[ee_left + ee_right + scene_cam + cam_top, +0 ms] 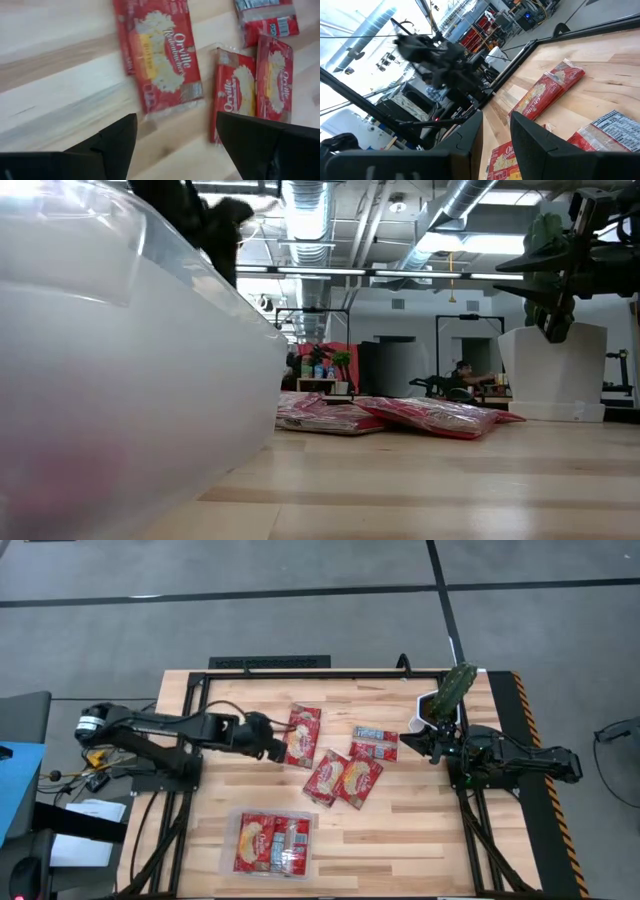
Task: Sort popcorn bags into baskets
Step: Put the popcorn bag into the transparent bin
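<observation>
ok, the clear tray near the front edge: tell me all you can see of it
The clear tray is a shallow rectangle of see-through plastic with rounded corners, sitting flat on the wooden table near its front edge, on the left arm's side. Red popcorn bags lie flat inside it, one showing a pale blue-white panel. No gripper touches it. In the low view its cloudy wall fills the near left.
</observation>
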`<state>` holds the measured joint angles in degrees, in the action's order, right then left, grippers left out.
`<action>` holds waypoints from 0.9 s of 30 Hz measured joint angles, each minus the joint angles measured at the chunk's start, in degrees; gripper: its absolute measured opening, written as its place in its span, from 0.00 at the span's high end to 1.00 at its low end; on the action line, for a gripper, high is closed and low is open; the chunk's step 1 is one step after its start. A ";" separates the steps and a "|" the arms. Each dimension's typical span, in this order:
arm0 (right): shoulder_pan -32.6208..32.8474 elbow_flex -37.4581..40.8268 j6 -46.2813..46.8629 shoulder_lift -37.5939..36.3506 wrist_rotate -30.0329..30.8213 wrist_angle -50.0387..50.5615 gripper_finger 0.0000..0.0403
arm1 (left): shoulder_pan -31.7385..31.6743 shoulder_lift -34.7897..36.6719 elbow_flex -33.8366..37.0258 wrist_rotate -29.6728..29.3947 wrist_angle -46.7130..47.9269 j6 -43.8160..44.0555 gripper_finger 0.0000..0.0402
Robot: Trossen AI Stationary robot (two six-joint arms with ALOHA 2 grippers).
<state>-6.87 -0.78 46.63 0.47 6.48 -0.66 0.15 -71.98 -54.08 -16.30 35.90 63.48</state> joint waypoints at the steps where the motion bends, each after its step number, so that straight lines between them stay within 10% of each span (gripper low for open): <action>1: 0.00 0.00 0.00 -0.02 0.00 0.01 0.69 | -1.49 -0.03 2.02 1.11 -2.35 -0.78 0.36; 10: 0.00 0.00 -0.20 -0.02 0.07 -0.01 0.70 | -9.26 -1.72 15.72 5.76 -17.78 -3.99 0.36; 27: 0.00 0.00 -0.20 0.00 0.09 -0.01 0.69 | -10.77 -21.84 12.98 14.40 -34.64 -6.66 0.38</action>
<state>-6.87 -0.78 46.43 0.47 6.57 -0.67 -10.61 -93.82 -41.10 -1.91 1.26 56.82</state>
